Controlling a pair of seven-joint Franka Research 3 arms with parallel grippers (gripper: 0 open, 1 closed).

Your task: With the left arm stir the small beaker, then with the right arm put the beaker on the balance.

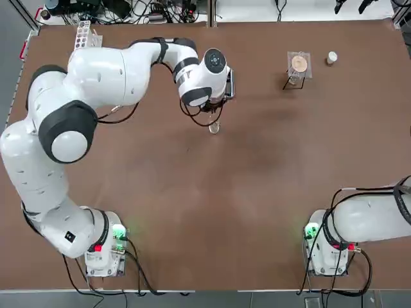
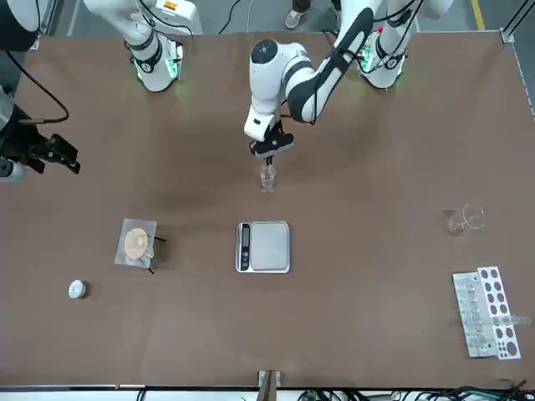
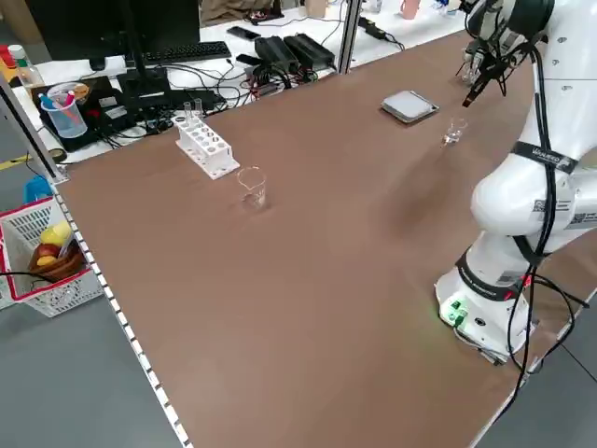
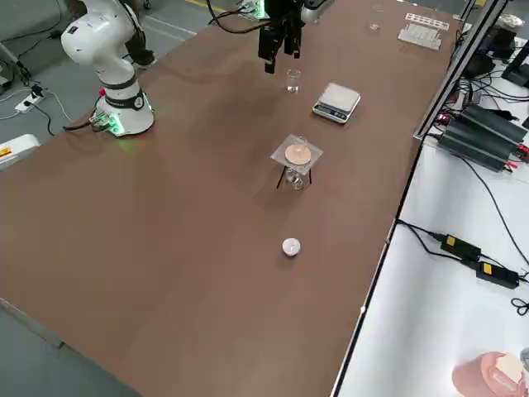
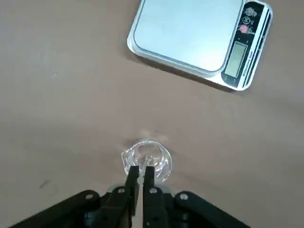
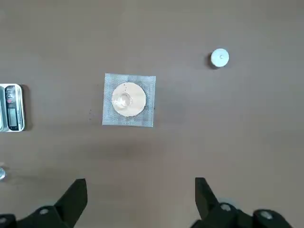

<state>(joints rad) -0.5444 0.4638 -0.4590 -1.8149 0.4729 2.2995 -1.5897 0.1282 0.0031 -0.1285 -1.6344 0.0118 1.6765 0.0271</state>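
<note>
The brown table (image 1: 257,192) carries everything. The left arm (image 1: 96,83) reaches far over its middle, its left gripper (image 5: 141,175) pinched shut on a thin rod, directly above the small beaker (image 2: 267,176). The right arm (image 1: 372,218) is parked near its base, the right gripper (image 6: 140,190) spread wide and empty. The balance (image 2: 264,246) lies just beyond the beaker, apart from it.

Both arms are glossy white with rounded shells. The left arm (image 1: 96,83) has dark round joint caps and black cables looping at its wrist. Each base glows green, with red marks and black cables. The right arm (image 1: 372,215) carries black fingers.
</note>
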